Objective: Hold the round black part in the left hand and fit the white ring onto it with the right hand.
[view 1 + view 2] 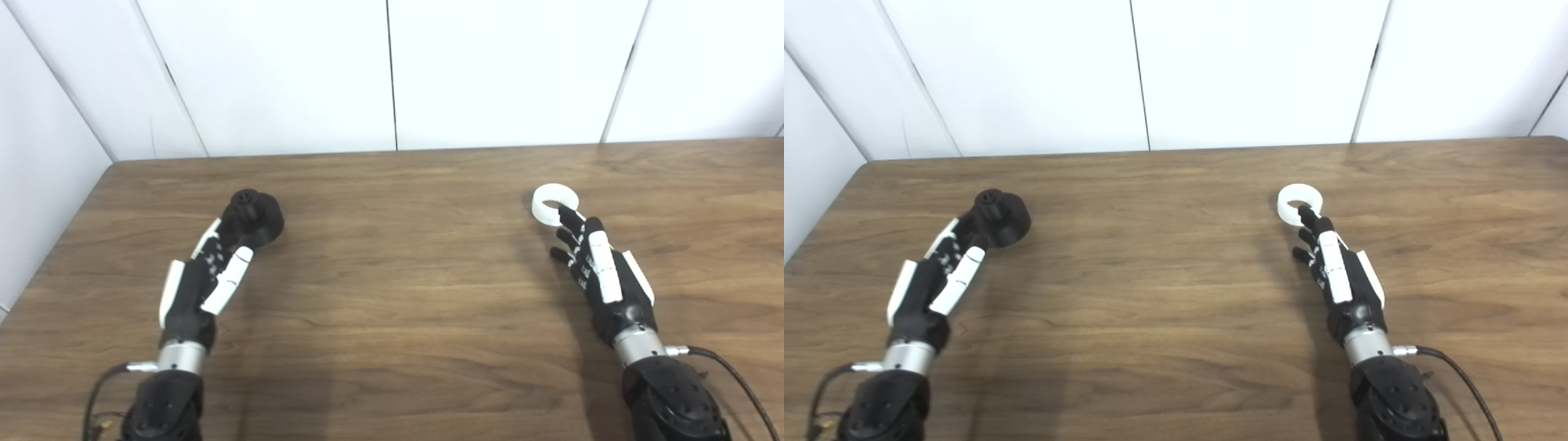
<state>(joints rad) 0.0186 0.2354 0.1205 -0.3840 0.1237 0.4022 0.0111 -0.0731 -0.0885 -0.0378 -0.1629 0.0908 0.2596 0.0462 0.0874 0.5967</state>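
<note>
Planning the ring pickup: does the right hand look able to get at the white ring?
Probably yes. The right hand lies just in front of the white ring, fingertips over its near edge, and nothing on the table stands between them.

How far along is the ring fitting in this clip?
Early stage: nothing is joined. The round black part sits on the table at the left hand's fingertips, not lifted. The white ring lies flat, far away, with the right hand reaching it, fingers apart. Gripping both, lifting and fitting remain.
</note>
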